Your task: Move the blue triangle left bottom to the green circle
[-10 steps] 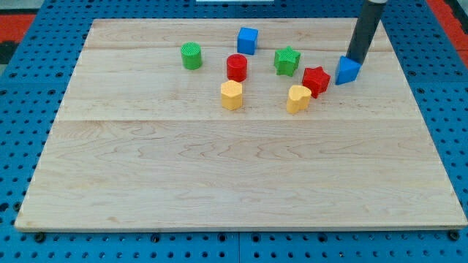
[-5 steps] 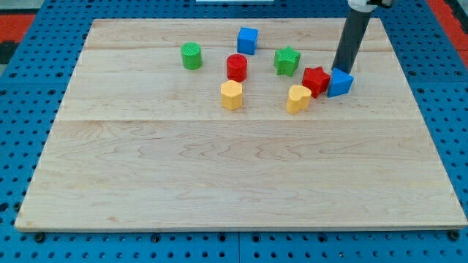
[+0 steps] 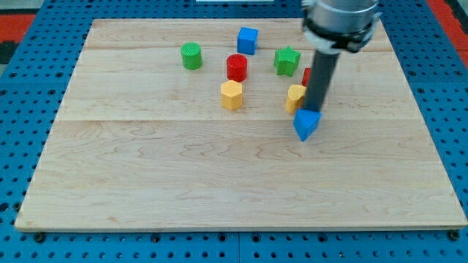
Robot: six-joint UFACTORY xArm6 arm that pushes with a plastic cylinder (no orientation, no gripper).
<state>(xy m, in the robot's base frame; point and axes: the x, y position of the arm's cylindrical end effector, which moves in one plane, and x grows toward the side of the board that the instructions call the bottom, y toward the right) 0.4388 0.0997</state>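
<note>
Blue triangle (image 3: 307,124) beneath my tip (image 3: 315,111)

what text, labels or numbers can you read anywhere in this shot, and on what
None: no word, number, brand or sign is readable anywhere.
The wooden board shows only grain.
The blocks, such as the blue triangle under my tip and the green circle, are plain.
The blue pegboard has only holes.

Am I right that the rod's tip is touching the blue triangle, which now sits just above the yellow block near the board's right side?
Not quite. In the camera view my tip is at the blue triangle, but that triangle sits just below the yellow block, toward the view's bottom, not above it.
</note>
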